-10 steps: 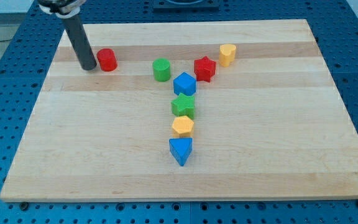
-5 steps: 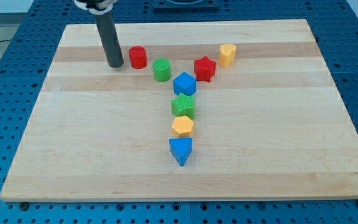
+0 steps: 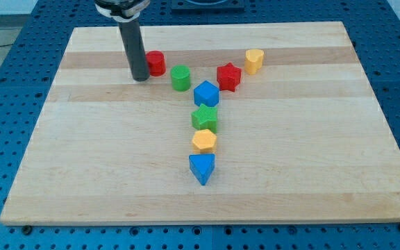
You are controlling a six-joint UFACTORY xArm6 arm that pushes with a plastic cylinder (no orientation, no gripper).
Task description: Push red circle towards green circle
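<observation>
My tip touches the red circle from its lower left, upper left of frame; there is no gripper to judge. Pushing from here risks sending it above the green circle, just to its lower right.

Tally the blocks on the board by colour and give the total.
Red: 2, circle and star
Green: 2, circle and star
Blue: 2, cube and triangle
Yellow: 2, heart and hexagon
Total: 8
</observation>
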